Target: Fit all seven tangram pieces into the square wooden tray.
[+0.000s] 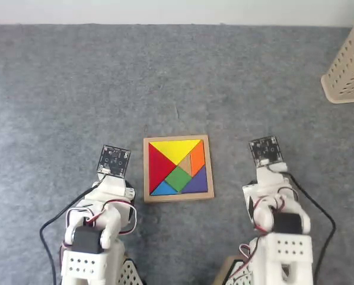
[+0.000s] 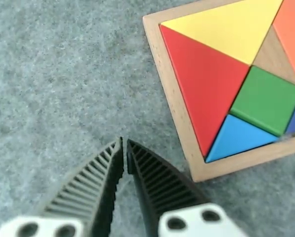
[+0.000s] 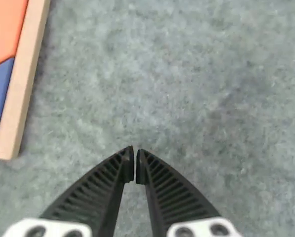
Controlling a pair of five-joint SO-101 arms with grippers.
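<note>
The square wooden tray [image 1: 178,197] lies on the grey carpet between the two arms, packed with coloured tangram pieces: a yellow triangle [image 1: 175,148], a red triangle [image 1: 159,167], an orange piece [image 1: 198,157], a green square [image 1: 178,177], a light blue triangle [image 1: 163,189] and a purple piece [image 1: 196,181], with an empty triangular gap showing bare wood. My left gripper [image 2: 124,144] hangs shut and empty over the carpet just off the tray's edge [image 2: 174,106]. On the tray's other side my right gripper [image 3: 134,151] is shut and empty, with the tray's corner [image 3: 16,116] beside it.
A cream perforated basket [image 1: 348,65] stands at the far right of the carpet. Grey carpet [image 1: 165,77] stretches open beyond the tray. Cables trail from both arm bases near the front edge.
</note>
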